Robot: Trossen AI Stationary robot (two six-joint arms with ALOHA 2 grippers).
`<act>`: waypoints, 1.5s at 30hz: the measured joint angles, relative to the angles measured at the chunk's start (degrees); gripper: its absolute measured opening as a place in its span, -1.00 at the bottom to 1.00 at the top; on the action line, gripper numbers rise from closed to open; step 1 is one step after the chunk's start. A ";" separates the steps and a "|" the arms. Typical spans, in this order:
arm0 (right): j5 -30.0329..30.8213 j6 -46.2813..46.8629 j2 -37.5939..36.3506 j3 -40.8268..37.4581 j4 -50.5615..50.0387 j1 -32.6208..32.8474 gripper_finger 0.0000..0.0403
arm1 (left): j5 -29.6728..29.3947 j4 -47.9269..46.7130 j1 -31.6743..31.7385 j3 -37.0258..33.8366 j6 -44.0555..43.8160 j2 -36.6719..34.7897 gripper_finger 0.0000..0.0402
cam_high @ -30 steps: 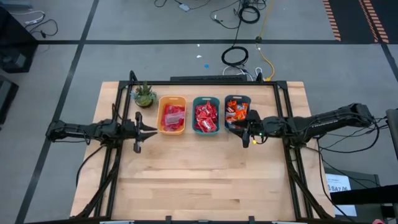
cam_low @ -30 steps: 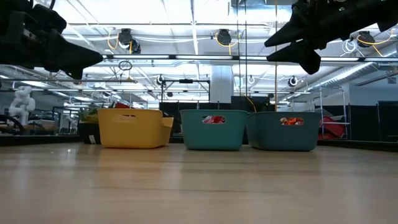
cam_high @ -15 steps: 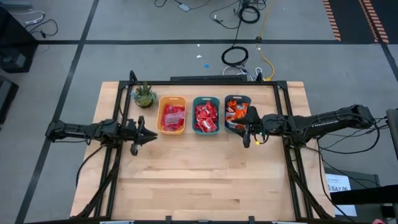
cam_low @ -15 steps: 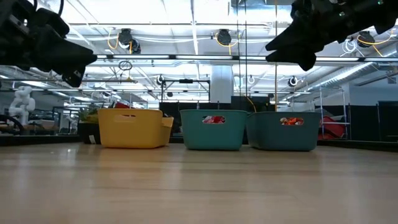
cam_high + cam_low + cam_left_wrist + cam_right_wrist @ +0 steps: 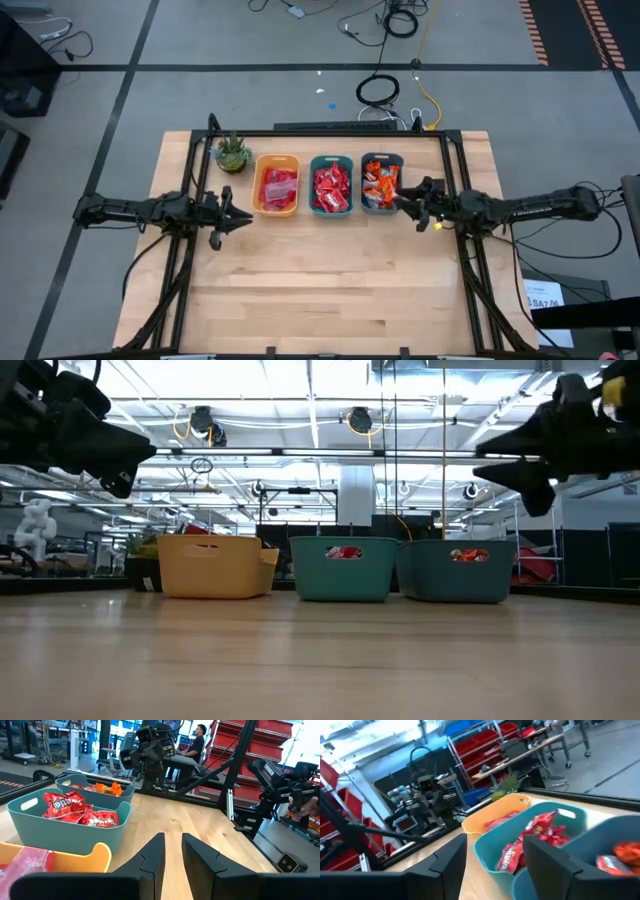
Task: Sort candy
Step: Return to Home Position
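Left pincer (image 5: 235,214) hovers at centre-left of the high view, just left of the yellow bin (image 5: 258,185), its fingers slightly parted and empty. Right pincer (image 5: 402,199) hangs released right of centre, beside the right teal bin (image 5: 382,157). Candy (image 5: 331,189) lies in the bins at upper centre of the desk (image 5: 320,290).

A: How are the left arm (image 5: 135,209) and right arm (image 5: 520,208) finished?
B: In black, slender jointed segments; a yellow spot (image 5: 437,224) is seen by the right wrist, with thin black cables (image 5: 598,222) behind.
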 joint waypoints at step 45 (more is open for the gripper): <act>-2.68 -5.66 -21.65 -0.03 -23.00 -4.14 -0.08 | -0.19 0.17 0.00 -0.06 -0.02 0.04 -0.63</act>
